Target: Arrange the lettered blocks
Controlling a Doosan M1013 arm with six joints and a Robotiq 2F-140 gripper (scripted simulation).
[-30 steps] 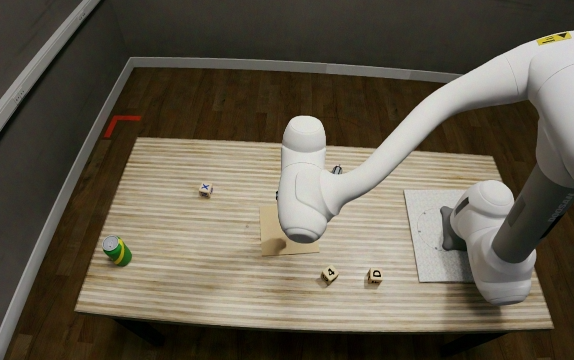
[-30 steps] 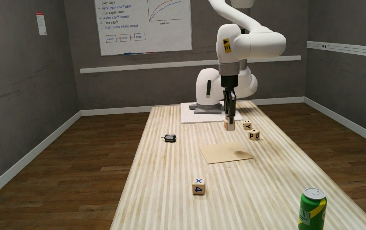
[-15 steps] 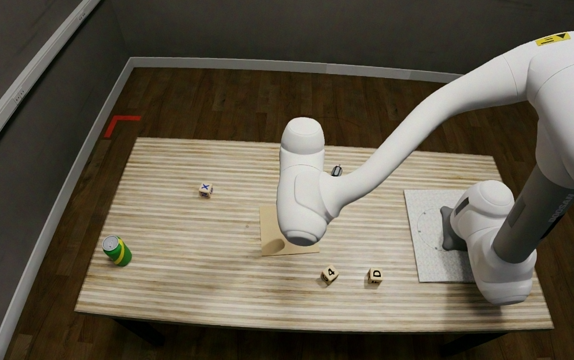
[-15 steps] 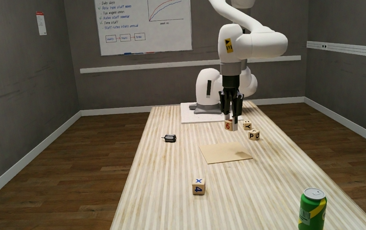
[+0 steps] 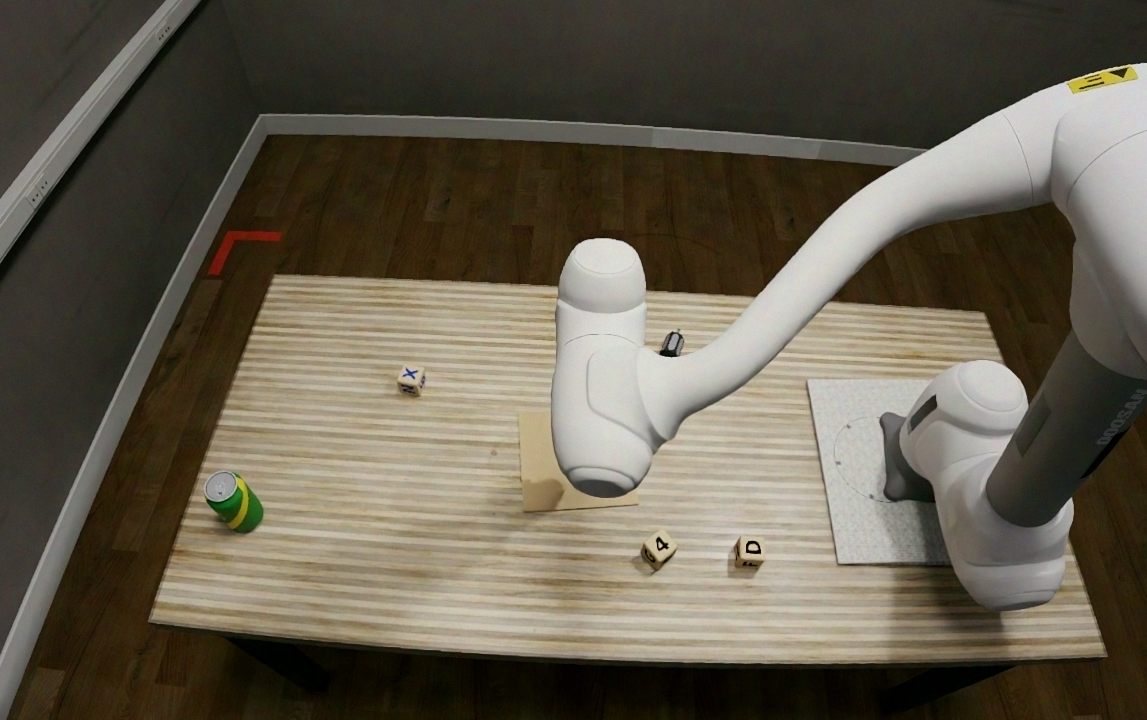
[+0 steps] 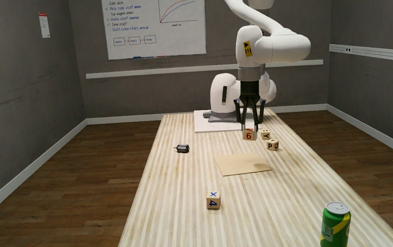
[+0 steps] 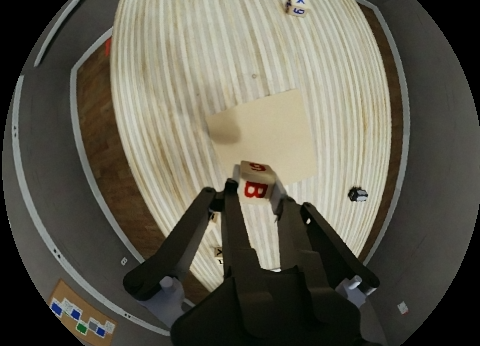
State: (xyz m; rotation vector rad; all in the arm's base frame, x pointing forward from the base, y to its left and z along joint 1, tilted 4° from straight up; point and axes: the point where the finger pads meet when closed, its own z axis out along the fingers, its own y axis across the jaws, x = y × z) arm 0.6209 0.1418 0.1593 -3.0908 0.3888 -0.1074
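Note:
My gripper is shut on the block with red characters, B on top, and holds it in the air near the robot-side edge of the beige mat. The arm hides both in the top view. The blue X block stands beyond the mat. The black D block and the block with a black 4 on top stand on the table, off the mat; the fingers partly hide them in the wrist view.
A green can stands near the table's far corner. A small dark object lies to one side of the mat. The robot base stands on a white plate.

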